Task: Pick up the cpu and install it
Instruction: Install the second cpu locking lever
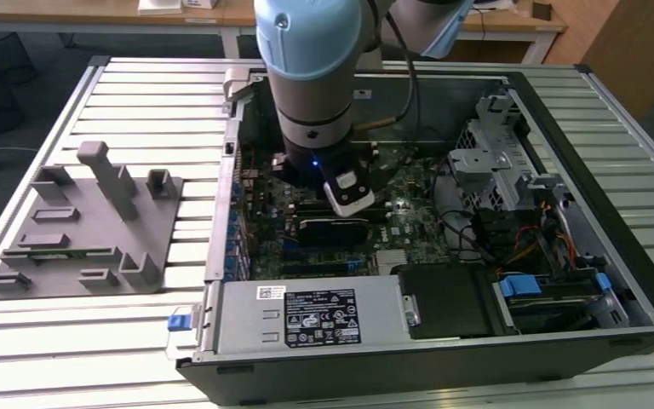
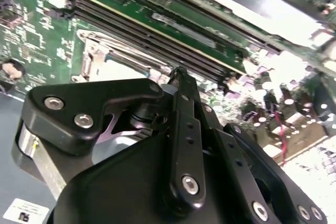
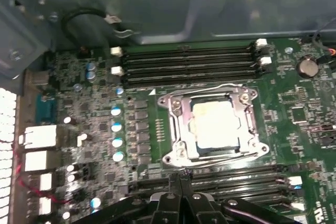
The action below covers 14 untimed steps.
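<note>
The cpu (image 3: 212, 121), a flat square with a bright silver top, lies inside the metal socket frame (image 3: 176, 124) on the green motherboard (image 3: 294, 108). In the first wrist view my gripper (image 3: 181, 182) hovers beside the socket, above the nearer memory slots, its black fingers (image 3: 185, 195) pressed together with nothing between them. The second wrist view shows the gripper (image 2: 177, 74) and its linkage from behind, with the socket frame (image 2: 92, 59) just beyond the tips. In the exterior view the arm (image 1: 310, 85) reaches down into the open computer case (image 1: 227, 170).
Memory slots (image 3: 189, 64) run along both sides of the socket. The power supply (image 1: 310, 315) and a black drive (image 1: 452, 298) sit at the case's front, a metal drive cage (image 1: 497, 145) at the exterior view's right. A grey fixture block (image 1: 83, 226) stands on the slatted table (image 1: 77, 341).
</note>
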Motion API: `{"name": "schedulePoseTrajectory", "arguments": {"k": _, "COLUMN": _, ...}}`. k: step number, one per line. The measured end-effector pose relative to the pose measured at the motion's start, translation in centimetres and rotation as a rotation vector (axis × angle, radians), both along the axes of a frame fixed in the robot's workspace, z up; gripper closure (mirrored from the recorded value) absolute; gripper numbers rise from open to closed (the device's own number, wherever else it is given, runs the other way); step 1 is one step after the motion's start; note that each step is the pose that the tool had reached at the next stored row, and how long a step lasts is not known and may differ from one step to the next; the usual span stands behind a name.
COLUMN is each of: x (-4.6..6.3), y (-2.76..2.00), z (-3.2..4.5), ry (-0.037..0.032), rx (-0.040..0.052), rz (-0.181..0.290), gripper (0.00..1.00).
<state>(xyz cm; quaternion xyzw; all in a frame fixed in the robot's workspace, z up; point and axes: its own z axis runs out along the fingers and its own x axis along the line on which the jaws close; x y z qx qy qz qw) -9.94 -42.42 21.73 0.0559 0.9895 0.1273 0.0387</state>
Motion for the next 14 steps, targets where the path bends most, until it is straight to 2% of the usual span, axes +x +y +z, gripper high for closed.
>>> {"name": "schedulePoseTrajectory", "arguments": {"k": 7, "x": 1.5, "y": 0.48, "z": -0.03, "ry": 0.0001, "rx": -0.0088, "rz": -0.009, "gripper": 0.89}}
{"name": "schedulePoseTrajectory", "arguments": {"k": 14, "x": 2.6, "y": 1.49, "z": -0.08, "ry": -0.0001, "rx": -0.0254, "rz": -0.010, "gripper": 0.89}}
